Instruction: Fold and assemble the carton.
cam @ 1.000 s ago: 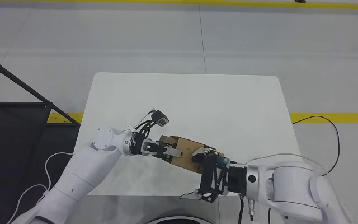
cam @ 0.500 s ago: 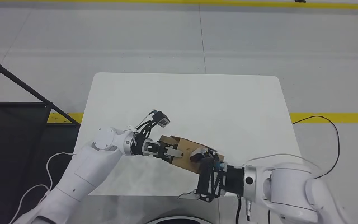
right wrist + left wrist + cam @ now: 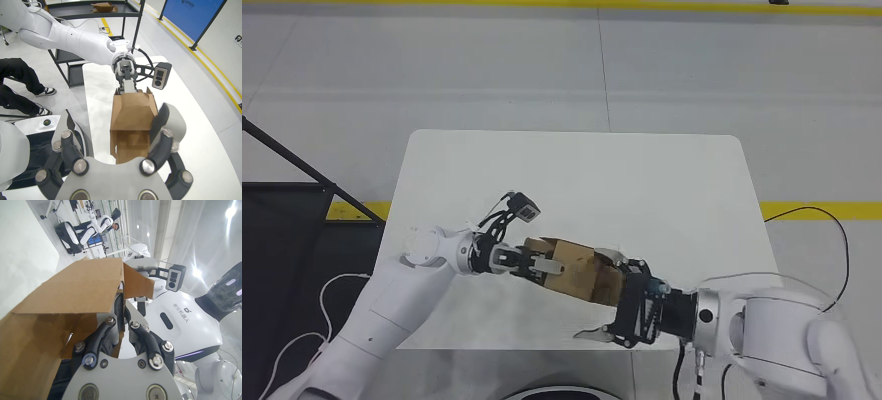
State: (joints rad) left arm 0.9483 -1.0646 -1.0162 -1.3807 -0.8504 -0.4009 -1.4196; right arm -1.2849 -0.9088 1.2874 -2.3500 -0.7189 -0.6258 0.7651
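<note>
- The left gripper (image 3: 540, 266) is over the near left part of the white table (image 3: 662, 180), pointing towards the right arm.
- In the left wrist view, the left gripper (image 3: 123, 311) has its fingers (image 3: 132, 315) drawn together, pinching a thin cardboard panel at the carton's end.
- The right wrist view shows the left gripper (image 3: 127, 86) from farther off, gripping the far end of the carton by that panel.
- The carton (image 3: 577, 270) is brown and is near the table's front edge, between the two grippers. It runs at a slant from the left gripper to the right one.
- Whether the carton rests on the table or hangs above it cannot be told.
- It is partly squared up into a tube (image 3: 132, 111). The end nearest the right gripper is open and the inside shows, and short flaps stand out at the far end.
- From the left wrist, a wide flap (image 3: 75, 289) lies across the top, with a narrower one beside it.
- The right gripper (image 3: 604, 298) is at the carton's right end with its jaws spread wide.
- In its own view, the right gripper (image 3: 115, 117) has one dark pad (image 3: 160, 117) touching the carton's side wall. The other finger is well apart from the carton, out past the table edge (image 3: 98, 94).
</note>
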